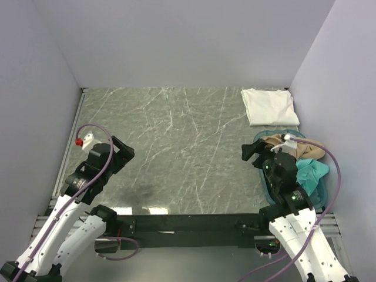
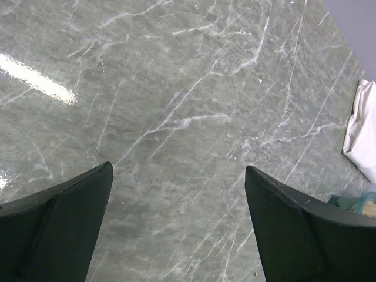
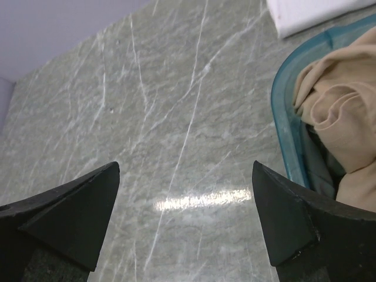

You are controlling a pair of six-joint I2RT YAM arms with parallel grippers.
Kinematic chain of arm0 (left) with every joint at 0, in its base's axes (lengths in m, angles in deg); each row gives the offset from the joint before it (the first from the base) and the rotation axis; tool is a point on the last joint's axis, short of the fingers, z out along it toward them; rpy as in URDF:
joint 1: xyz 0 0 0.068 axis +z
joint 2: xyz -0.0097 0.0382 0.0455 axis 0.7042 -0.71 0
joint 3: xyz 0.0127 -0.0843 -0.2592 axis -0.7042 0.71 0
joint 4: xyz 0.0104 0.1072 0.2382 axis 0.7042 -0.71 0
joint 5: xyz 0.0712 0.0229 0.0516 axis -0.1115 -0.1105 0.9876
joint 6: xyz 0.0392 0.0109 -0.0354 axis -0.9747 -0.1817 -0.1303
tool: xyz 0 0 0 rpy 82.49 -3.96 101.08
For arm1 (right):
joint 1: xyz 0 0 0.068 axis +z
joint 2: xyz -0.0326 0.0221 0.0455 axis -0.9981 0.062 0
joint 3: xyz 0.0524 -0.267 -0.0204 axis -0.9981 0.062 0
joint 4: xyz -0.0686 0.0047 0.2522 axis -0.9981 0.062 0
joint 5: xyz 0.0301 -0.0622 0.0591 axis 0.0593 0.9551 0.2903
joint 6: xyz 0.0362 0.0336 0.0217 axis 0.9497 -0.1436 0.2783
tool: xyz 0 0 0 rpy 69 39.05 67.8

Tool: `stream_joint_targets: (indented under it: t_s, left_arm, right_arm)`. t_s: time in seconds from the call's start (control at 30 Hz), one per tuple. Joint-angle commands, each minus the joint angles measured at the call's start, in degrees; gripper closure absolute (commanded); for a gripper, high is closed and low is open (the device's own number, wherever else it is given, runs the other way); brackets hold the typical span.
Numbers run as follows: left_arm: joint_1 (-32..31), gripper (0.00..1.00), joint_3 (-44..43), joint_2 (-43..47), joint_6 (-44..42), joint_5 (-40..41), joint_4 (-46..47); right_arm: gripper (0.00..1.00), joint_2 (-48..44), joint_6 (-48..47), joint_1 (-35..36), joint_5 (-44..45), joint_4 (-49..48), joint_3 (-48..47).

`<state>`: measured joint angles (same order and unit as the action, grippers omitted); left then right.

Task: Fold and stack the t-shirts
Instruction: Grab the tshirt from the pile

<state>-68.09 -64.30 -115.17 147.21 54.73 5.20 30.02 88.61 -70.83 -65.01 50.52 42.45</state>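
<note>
The white t-shirt (image 1: 269, 106) is seen folded flat at the upper right of the top view, on the marbled table (image 1: 176, 135), just above the teal basket (image 3: 284, 126). The tan t-shirt (image 1: 292, 147) is bunched in the upper part of the basket, and the teal t-shirt (image 1: 310, 172) is crumpled below it, toward the lower right. The right gripper (image 1: 249, 153) is held just left of the basket's rim, spread wide with nothing gripped. In the right wrist view only bare table is seen between its dark fingers (image 3: 76, 205), with tan cloth at the right edge. The left gripper (image 1: 121, 154) is placed at the middle left of the top view, well apart from every shirt, likewise spread and holding nothing. In the left wrist view the white shirt is caught at the right edge
</note>
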Motion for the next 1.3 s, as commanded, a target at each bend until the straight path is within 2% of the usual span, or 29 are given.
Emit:
stream_joint_targets:
  t_s: [0.0, 0.23, 0.37, 0.4, 0.5, 0.53, 0.63, 0.83, 0.97, 1.13, 1.2, 1.27]
  left_arm:
    - [-0.13, 0.00, -0.28, 0.57, 0.43, 0.59, 0.99]
    - [-0.13, 0.01, -0.10, -1.01, -0.19, -0.73, 1.35]
    - [-0.13, 0.01, 0.60, -1.19, -0.54, -1.53, 2.31]
    - [-0.13, 0.00, 0.43, -1.10, -0.28, -1.09, 2.05]
    - [-0.13, 0.01, 0.42, -0.49, -0.01, -1.52, 1.34]
    - [-0.22, 0.01, 1.47, -0.23, -0.36, -2.14, 3.00]
    - [-0.22, 0.01, 1.75, 0.13, -0.89, -2.50, 3.46]
    - [-0.31, 0.00, 1.91, 0.65, -0.98, -3.02, 3.62]
    - [-0.31, 0.01, 1.22, 0.31, -0.72, -1.97, 2.76]
    - [-0.31, 0.01, 1.39, -0.22, -0.89, -2.14, 3.37]
    - [-0.31, 0.00, 0.69, -0.58, -0.54, -1.26, 2.23]
    - [-0.31, 0.00, 0.95, -0.66, -0.62, -1.52, 2.66]
  right_arm:
    - [0.00, -1.85, 0.92, 0.20, 5.80, 1.21, -3.61]
    - [0.00, 0.51, 7.85, 0.12, 20.21, 7.10, -4.14]
    - [0.00, 7.80, 8.91, -2.16, 27.16, 12.87, -8.26]
    - [0.00, 11.56, 8.92, -5.56, 27.78, 14.47, -9.58]
    - [0.00, 17.73, 8.57, -12.78, 23.77, 16.07, -13.80]
    - [0.01, 18.79, 7.17, -17.33, 19.04, 14.76, -14.25]
    - [0.01, 21.87, 6.36, -22.28, 13.56, 8.52, -14.59]
    - [0.02, 31.53, 7.16, -26.25, 14.60, 7.89, -18.90]
    - [0.14, 39.70, 5.58, -29.14, 11.71, 8.25, -21.10]
    - [0.26, 43.67, 6.19, -30.29, 8.81, 6.84, -21.02]
    - [0.48, 43.94, 6.10, -30.47, 8.10, 5.79, -20.67]
    - [0.79, 43.06, 6.28, -30.56, 7.75, 5.17, -20.75]
